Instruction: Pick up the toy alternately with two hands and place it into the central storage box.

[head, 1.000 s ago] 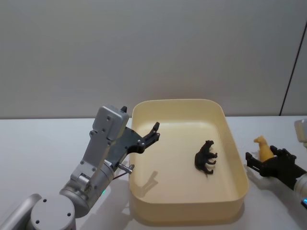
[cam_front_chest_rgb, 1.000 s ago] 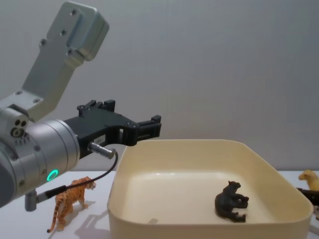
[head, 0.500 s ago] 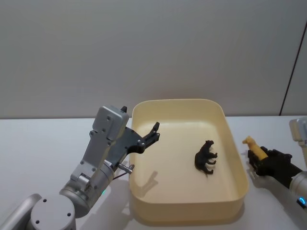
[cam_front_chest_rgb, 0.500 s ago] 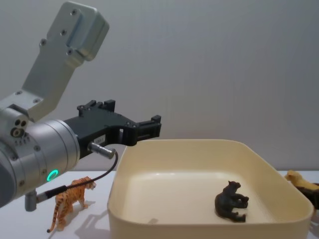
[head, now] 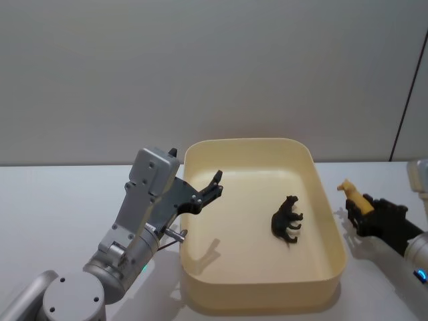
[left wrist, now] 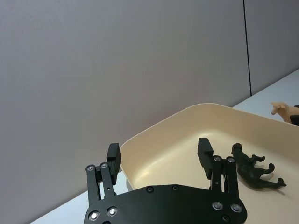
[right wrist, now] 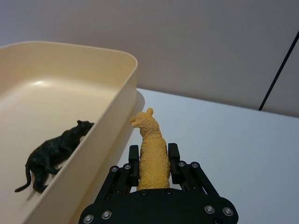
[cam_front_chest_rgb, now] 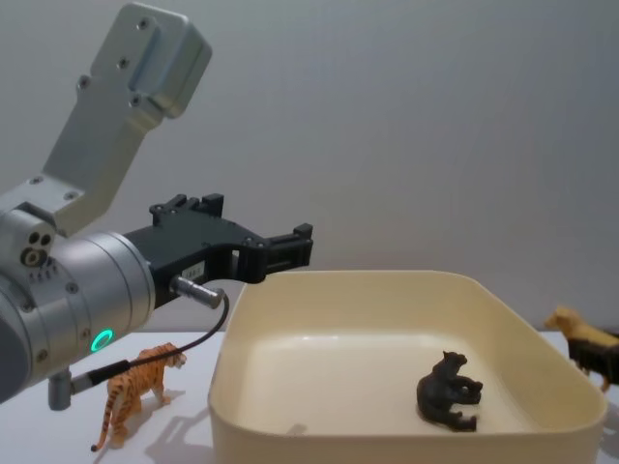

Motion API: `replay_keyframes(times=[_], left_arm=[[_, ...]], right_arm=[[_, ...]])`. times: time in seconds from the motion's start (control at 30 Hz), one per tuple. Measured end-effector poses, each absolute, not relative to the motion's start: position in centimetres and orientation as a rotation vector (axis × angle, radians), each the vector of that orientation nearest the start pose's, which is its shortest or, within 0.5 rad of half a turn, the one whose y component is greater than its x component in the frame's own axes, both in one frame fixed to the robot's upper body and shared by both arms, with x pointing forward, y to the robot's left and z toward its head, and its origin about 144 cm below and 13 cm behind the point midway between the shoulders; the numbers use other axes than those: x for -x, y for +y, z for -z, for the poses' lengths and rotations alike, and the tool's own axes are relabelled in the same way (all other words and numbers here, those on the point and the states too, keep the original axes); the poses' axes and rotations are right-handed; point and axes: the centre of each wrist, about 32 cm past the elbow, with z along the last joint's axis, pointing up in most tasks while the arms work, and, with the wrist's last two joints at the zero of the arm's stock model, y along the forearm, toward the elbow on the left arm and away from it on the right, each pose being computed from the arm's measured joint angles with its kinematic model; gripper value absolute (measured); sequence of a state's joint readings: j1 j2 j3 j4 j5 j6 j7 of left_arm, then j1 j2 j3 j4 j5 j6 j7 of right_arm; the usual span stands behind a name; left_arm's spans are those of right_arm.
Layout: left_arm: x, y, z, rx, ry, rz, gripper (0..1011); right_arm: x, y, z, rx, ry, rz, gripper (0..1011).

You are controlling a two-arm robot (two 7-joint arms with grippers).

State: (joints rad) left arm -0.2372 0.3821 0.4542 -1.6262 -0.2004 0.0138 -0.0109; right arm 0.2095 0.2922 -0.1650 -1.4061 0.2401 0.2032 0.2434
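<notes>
Your right pincer (right wrist: 154,157) is clamped on a yellow toy animal (right wrist: 150,140), one black finger pressed to each flank, with the toy's head poking out past the fingertips. In the chest view the toy sits level with the rim of the cream tub (head: 261,294). The tub's right wall stands just beside the pincer, toward the robot's left, and the toy's head points at it; toy and wall are apart.

Inside the tub, beyond that wall, a black toy animal (head: 286,219) lies on its side on the floor, in the half nearer the right pincer. It is the one toy in the tub.

Your left pincer (left wrist: 159,150) hangs above the tub's far left rim, fingers spread wide with nothing between them, tips reaching in over the tub's interior. Behind it rises the silver arm with its green ring light.

Below that arm, outside the tub's left wall, an orange striped tiger (cam_front_chest_rgb: 135,387) stands upright on the white table (head: 53,200).
</notes>
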Motion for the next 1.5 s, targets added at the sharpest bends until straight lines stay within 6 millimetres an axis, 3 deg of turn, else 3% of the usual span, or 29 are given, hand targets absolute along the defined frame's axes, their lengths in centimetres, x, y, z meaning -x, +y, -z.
replay_keyframes(times=[0.3, 0.7, 1.23, 1.33, 1.5], left_arm=[[-49.2, 19.8, -120.4, -0.061, -0.268, -1.124, 1001], [-49.2, 19.8, -120.4, -0.061, -0.268, -1.124, 1001], [-49.2, 19.8, -120.4, -0.061, -0.268, -1.124, 1001], [-49.2, 19.8, -120.4, -0.061, -0.268, -1.124, 1002], [-49.2, 19.8, -120.4, -0.061, -0.268, -1.124, 1001]], right_arm=[[-52.1, -27.8, -117.5, 0.136, 0.019, 1.205, 347], [-54.1, -27.6, -121.0, 0.042, -0.097, 1.089, 347], [-57.2, -25.7, -123.8, 0.026, -0.108, 0.861, 348], [-57.9, -25.1, -124.0, 0.040, -0.099, 0.823, 395], [-58.6, -24.5, -124.2, 0.056, -0.088, 0.780, 579]])
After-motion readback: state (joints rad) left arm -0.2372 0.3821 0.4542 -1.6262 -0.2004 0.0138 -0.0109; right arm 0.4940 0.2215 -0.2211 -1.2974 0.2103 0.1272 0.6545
